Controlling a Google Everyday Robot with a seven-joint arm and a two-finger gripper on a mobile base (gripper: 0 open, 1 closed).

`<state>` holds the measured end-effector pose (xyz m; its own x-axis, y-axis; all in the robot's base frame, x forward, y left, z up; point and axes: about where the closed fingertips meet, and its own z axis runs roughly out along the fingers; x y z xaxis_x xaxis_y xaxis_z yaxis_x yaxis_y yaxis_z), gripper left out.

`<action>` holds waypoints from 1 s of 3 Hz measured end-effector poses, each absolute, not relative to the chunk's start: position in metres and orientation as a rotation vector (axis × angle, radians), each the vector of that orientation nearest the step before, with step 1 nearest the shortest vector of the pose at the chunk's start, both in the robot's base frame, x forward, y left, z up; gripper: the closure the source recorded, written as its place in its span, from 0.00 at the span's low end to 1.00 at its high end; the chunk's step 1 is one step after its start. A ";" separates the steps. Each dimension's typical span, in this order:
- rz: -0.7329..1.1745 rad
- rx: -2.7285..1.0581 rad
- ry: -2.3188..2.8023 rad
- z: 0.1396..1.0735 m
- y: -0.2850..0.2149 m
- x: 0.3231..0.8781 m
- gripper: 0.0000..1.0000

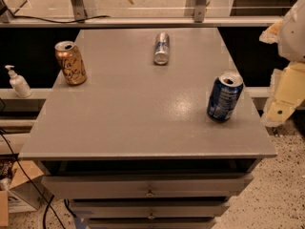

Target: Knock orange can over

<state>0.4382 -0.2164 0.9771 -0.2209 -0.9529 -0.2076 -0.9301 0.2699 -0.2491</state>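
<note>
1 orange can (70,62) stands upright at the table (143,113) back left, top opened; gripper (286,99) beside right edge, open.

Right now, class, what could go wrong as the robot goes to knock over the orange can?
1. The gripper hangs at the far right, beside the dark blue can; reaching across may topple that one instead.
2. The orange can stands near the left edge of the cabinet top; a leftward push could send it off.
</note>
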 end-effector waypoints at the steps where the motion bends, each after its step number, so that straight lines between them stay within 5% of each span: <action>1: -0.102 -1.723 2.229 0.977 -0.216 0.438 0.00; 3: -0.045 -1.708 2.079 0.986 -0.190 0.453 0.00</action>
<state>0.4527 -0.1896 0.9857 -0.1347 -0.9389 -0.3166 -0.9244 0.2342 -0.3012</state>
